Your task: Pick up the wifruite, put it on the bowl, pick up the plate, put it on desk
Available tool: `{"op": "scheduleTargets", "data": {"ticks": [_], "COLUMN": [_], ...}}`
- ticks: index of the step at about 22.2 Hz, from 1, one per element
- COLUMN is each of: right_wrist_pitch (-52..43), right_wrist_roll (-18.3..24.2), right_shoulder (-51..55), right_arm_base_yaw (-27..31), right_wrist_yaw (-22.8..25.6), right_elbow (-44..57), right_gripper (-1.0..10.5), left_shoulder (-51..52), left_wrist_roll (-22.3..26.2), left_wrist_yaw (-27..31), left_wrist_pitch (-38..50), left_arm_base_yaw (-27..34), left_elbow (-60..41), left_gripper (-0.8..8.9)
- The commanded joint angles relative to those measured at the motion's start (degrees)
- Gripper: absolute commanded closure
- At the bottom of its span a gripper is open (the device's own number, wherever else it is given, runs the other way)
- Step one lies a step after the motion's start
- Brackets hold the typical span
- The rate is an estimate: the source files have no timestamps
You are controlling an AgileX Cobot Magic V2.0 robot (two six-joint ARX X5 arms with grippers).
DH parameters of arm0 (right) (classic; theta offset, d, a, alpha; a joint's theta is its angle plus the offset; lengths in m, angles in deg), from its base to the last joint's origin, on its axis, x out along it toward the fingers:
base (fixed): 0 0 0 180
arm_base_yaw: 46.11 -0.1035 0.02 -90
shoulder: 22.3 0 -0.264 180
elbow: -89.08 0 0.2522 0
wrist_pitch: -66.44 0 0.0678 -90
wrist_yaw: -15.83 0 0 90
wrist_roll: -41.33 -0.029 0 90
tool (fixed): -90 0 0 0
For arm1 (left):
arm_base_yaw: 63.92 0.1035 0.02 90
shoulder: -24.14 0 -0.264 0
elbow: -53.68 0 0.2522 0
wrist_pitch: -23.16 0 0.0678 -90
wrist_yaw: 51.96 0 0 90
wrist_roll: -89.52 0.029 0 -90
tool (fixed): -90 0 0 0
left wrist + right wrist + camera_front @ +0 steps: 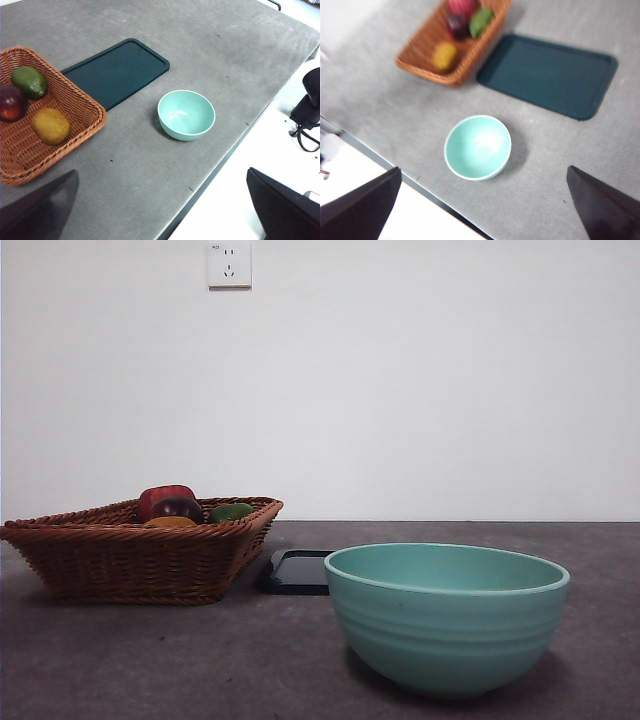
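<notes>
The desk (150, 660) is a wide grey-brown surface that carries everything. On its left side sits a wicker basket (130, 560), and just right of it, touching or nearly touching its far right corner, lies a flat dark green tray (117, 70). The teal bowl (446, 615) stands empty, nearer and to the right, apart from both. In the basket lie the wifruite (50, 125) at the near side, a red fruit (11, 102) and a green fruit (30, 81) farther back. The left gripper (160, 210) and the right gripper (485, 210) both hang high above the desk, jaws spread wide and holding nothing, neither near any object.
</notes>
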Motion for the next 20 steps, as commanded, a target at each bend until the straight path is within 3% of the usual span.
{"op": "scheduleTargets", "data": {"ticks": [1, 7, 16, 20], "right_wrist_pitch": [0.4, 4.3, 4.0, 3.7], "right_wrist_roll": [0.6, 0.5, 0.6, 0.6], "right_shoulder": [3.8, 11.0, 11.4, 11.4], "right_arm_base_yaw": [-0.3, -0.3, -0.3, -0.3], "right_wrist_yaw": [0.1, 0.1, 0.1, 0.1], "right_elbow": [-0.9, -0.9, -0.9, -0.9], "right_gripper": [3.6, 3.6, 3.6, 4.4], "left_shoulder": [-0.2, -0.2, -0.2, -0.2], "left_wrist_roll": [0.3, 0.3, 0.3, 0.3], "left_wrist_yaw": [-0.2, -0.3, -0.2, -0.3], "left_wrist_pitch": [0.3, 0.3, 0.3, 0.3], "left_arm_base_yaw": [-0.4, -0.4, -0.4, -0.4], "left_elbow": [0.7, 0.7, 0.7, 0.7], "left_gripper": [1.57, 1.57, 1.65, 3.01]}}
